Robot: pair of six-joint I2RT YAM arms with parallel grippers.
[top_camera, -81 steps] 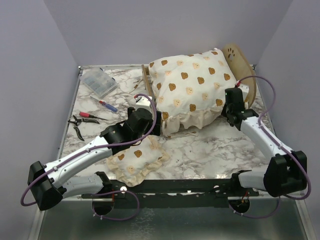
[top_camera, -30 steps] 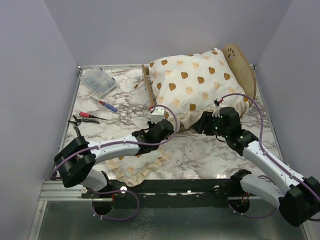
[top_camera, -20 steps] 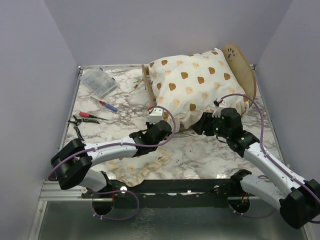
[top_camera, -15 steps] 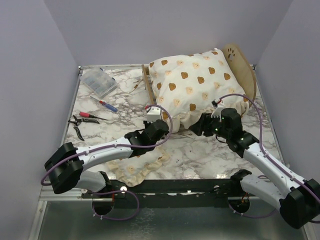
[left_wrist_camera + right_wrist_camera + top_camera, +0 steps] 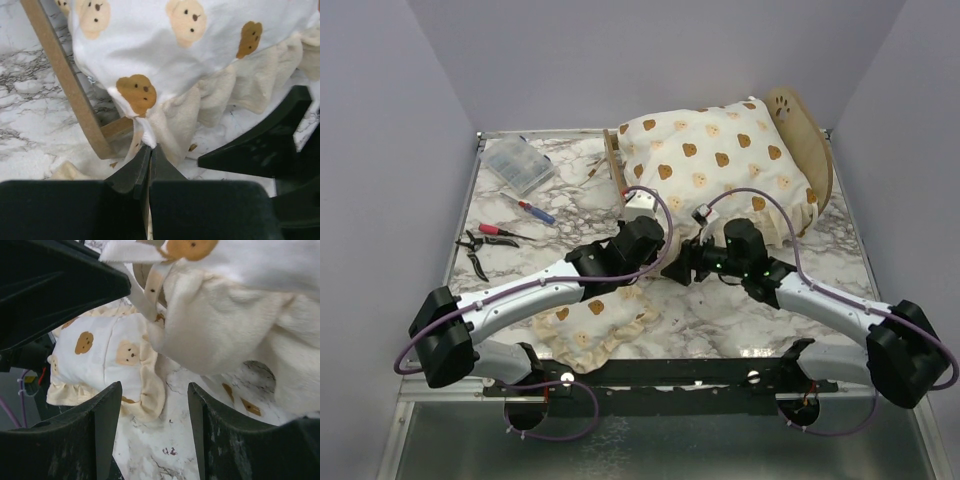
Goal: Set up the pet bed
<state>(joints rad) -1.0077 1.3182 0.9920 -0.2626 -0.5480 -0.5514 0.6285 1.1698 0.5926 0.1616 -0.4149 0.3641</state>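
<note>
The pet bed's plywood headboard (image 5: 793, 112) and footboard (image 5: 614, 164) stick out from under a large bear-print cushion (image 5: 712, 160) that lies over the frame. My left gripper (image 5: 658, 238) is shut on the cushion's near left corner, and the white fabric is pinched at its tips (image 5: 148, 146) beside the footboard (image 5: 62, 80). My right gripper (image 5: 678, 270) hangs open just right of it, low over the marble, with nothing between its fingers (image 5: 155, 407). The small bear-print pillow (image 5: 595, 320) lies near the front edge, under the left arm.
A clear plastic parts box (image 5: 517, 165) sits at the back left. A red-handled screwdriver (image 5: 535, 211) and pliers (image 5: 475, 245) lie near the left edge. Walls close in the table (image 5: 720, 300) on three sides. The two grippers are very close together.
My left gripper has closed on the cushion's corner. The right arm has swung left along the cushion's near edge, up beside the left gripper.
</note>
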